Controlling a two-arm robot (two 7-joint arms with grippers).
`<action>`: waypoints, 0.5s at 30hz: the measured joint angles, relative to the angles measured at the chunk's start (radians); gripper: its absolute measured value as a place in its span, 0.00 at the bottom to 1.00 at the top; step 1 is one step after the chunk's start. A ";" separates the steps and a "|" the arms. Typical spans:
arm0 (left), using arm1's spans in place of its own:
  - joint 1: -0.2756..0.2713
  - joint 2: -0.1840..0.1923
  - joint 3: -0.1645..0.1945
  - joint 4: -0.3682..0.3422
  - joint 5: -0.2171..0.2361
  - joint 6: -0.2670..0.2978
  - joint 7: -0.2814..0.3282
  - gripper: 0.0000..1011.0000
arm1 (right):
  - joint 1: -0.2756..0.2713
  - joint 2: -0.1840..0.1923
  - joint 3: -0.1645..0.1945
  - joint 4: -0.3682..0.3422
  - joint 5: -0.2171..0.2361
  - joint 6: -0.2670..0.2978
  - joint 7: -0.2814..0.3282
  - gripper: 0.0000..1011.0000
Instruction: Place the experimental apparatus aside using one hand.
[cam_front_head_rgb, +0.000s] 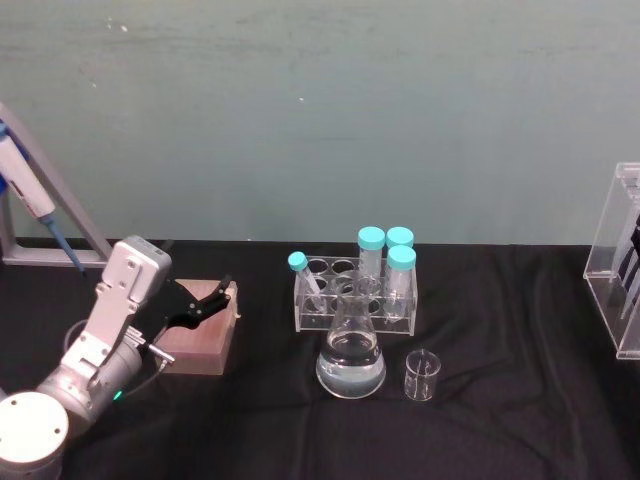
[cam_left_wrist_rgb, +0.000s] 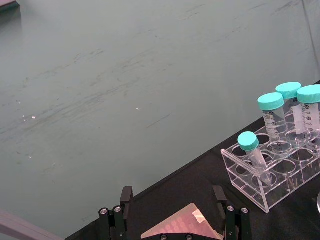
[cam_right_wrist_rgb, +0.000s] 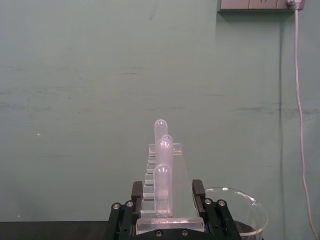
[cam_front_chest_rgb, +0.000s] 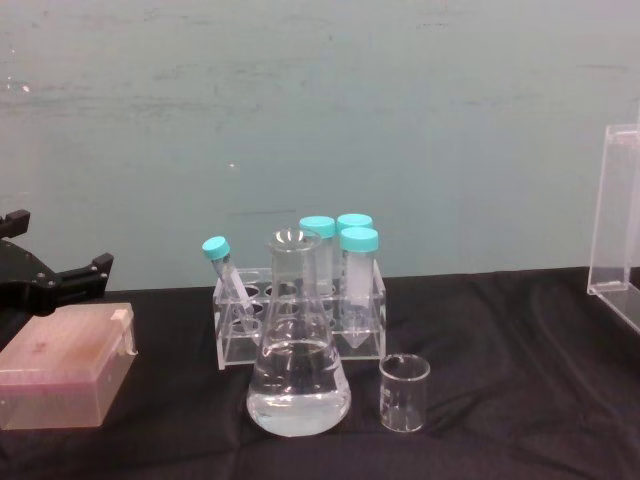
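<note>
Right gripper (cam_right_wrist_rgb: 168, 186) clamps a clear rack of clear tubes.
Left gripper (cam_front_head_rgb: 222, 295) gapes over the pink box (cam_front_head_rgb: 195, 345), far across.

Black cloth (cam_front_chest_rgb: 500, 330) over the table, green wall behind.
Flask (cam_front_chest_rgb: 298, 375) front centre, clear liquid in its lower part.
Beaker (cam_front_chest_rgb: 404, 393) just beside it on the right, not touching.
Rack (cam_front_chest_rgb: 235, 340) behind the flask: three teal-capped tubes (cam_front_chest_rgb: 358, 285) upright at its right end, one tube (cam_front_chest_rgb: 226, 272) leaning at its left end.
Pink box (cam_front_chest_rgb: 65, 368) at far left; left gripper (cam_front_chest_rgb: 58, 242) above it, fingers spread.
Clear stand (cam_front_chest_rgb: 618, 215) at the right edge, well apart.
</note>
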 joint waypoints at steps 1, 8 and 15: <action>0.000 0.000 0.000 0.000 0.000 0.000 0.000 0.99 | 0.000 0.000 0.000 0.000 0.000 0.001 -0.001 0.59; 0.000 0.000 0.000 0.000 0.000 0.000 0.000 0.99 | 0.000 -0.003 0.003 0.000 -0.002 0.002 -0.008 0.59; 0.000 0.000 0.000 0.000 0.000 0.000 0.000 0.99 | 0.002 -0.003 0.005 0.007 -0.007 0.003 -0.015 0.59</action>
